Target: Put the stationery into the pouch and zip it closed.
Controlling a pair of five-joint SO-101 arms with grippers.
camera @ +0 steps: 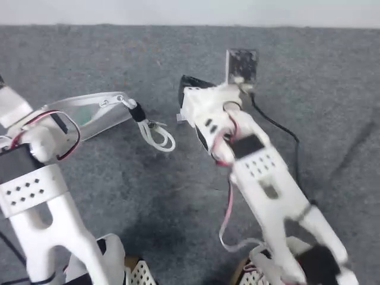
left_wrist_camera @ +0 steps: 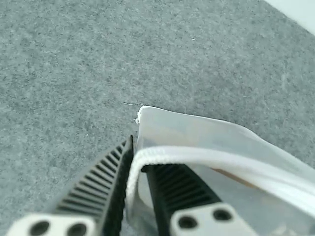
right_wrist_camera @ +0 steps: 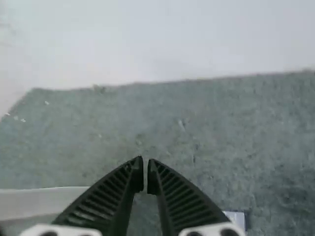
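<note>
Left tool (left_wrist_camera: 139, 156) was clamped tight on the pouch (left_wrist_camera: 197, 132), both ribbed fingers pinching the clear wall right under the white zip band, close to one corner. From above, the pouch (camera: 89, 116) stretched out on the left half of the grey bench (camera: 119, 196). Its long axis ran from the left arm toward the middle, rising a touch toward the far side. The end with the dark zip pull (camera: 138, 111) pointed at the right arm, and a white cord loop (camera: 159, 135) trailed off it onto the bench. Right tool (right_wrist_camera: 145, 169) was pressed together, tips all but touching, nothing between them, aimed out across the bench toward the far edge. The small dark square was the camera on the right arm's wrist, well apart from the pouch.
</note>
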